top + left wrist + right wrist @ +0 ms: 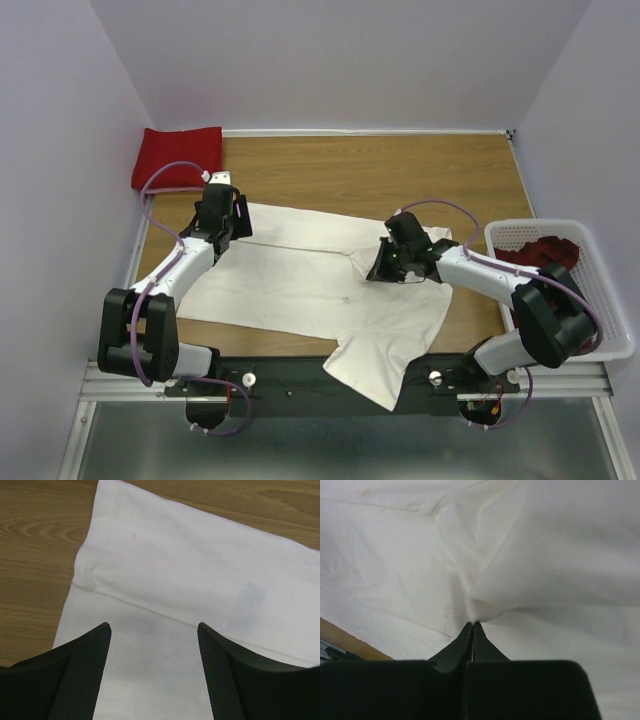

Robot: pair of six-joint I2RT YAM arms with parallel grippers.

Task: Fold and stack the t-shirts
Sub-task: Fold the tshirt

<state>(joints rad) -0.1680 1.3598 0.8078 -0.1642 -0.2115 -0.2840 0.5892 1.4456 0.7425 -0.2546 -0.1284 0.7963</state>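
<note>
The large cream-white t-shirt (pixel 300 280) lies spread over the wooden table, its lower part hanging over the near edge. My left gripper (pixel 236 218) hovers open over the shirt's far-left corner. In the left wrist view its fingers (pixel 154 627) straddle flat cloth (pixel 200 565) near a seam, with nothing between them. My right gripper (pixel 380 266) is shut on a pinched fold near the shirt's middle. In the right wrist view the fabric (pixel 560 555) puckers into the tips (pixel 472 623). A bright red t-shirt (pixel 178 155) lies folded at the back left. A dark red one (pixel 540 252) lies in the basket.
A white lattice basket (pixel 612 320) stands at the table's right edge, beside the right arm. Grey walls close in the table on the left, back and right. Bare wood (pixel 400 170) shows behind the white shirt.
</note>
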